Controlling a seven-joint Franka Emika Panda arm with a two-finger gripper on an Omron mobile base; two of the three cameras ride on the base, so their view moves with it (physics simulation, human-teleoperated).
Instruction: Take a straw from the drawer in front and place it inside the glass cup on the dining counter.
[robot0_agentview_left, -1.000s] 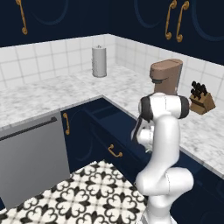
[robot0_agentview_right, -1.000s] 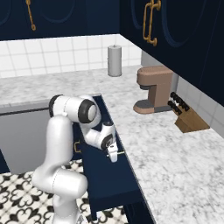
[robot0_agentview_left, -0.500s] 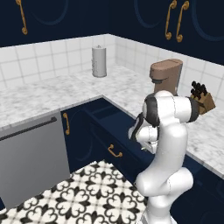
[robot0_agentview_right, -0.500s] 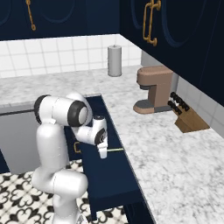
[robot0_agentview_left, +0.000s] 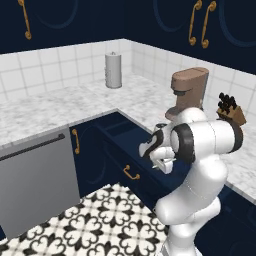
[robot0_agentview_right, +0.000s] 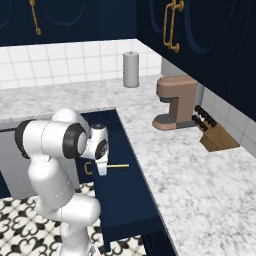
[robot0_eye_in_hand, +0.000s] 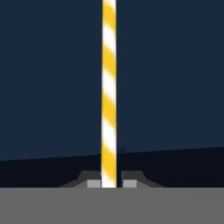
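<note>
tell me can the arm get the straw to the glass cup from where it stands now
Probably not yet. The fingers are shut on the straw over the open drawer, but this is the tiled-wall worktop, so the base likely must drive.

Arm folded low, forearm tucked in — end effector (robot0_agentview_right: 102, 170) clamped tight, its 2 fingertips nearly meeting.

Both base views look forward and down from behind the arm (robot0_agentview_left: 200, 150), one from its left, one from its right, and share the open drawer (robot0_agentview_right: 117, 165), marbled worktop (robot0_agentview_right: 200, 170) and coffee machine (robot0_agentview_left: 189, 92). The hand view looks along the straw (robot0_eye_in_hand: 109, 87), very close.
</note>
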